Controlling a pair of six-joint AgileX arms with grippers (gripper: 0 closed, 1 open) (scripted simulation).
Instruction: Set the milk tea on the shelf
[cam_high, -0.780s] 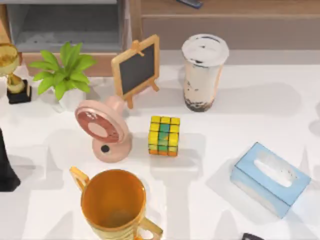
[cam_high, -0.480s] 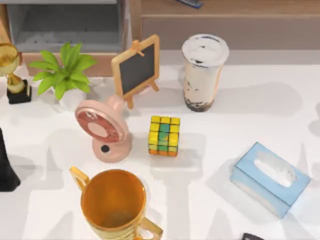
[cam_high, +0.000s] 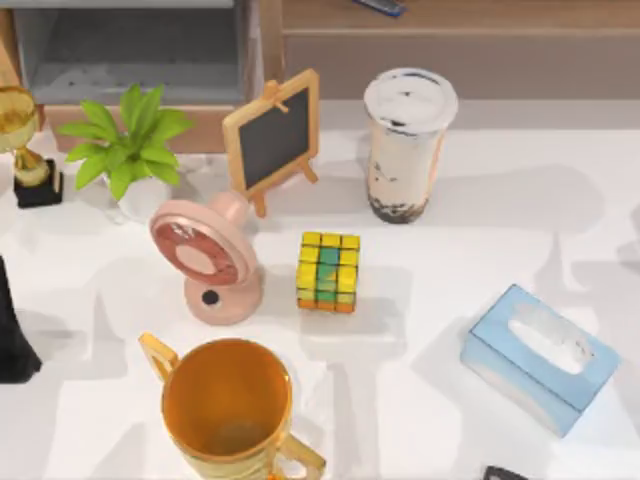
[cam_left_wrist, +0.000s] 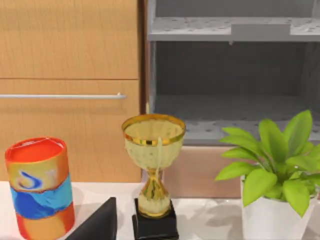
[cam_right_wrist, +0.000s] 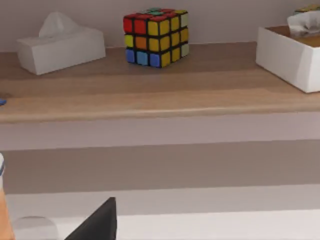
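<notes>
The milk tea (cam_high: 408, 142) is standing upright on the white table (cam_high: 500, 230), just in front of the shelf (cam_high: 460, 40), whose grey-brown face is running along the back behind it. Its white lid is on and the dark pearls are sitting at the bottom of the cup. Nothing is touching it.

Left of the milk tea, a small chalkboard easel (cam_high: 272, 135) is leaning on its wooden legs. Nearer the camera than the milk tea and to its left, a colour cube (cam_high: 328, 271) is resting on the table, with a pink desk fan (cam_high: 205, 262) to the left of that. A blue tissue box (cam_high: 540, 357) is lying well to the front right of the milk tea. A big golden two-handled cup (cam_high: 228, 408) is standing at the front, far from the milk tea.

The left arm (cam_high: 12, 330) is showing at the table's left edge, well apart from the milk tea; whether either arm's gripper is open or closed cannot be told.
</notes>
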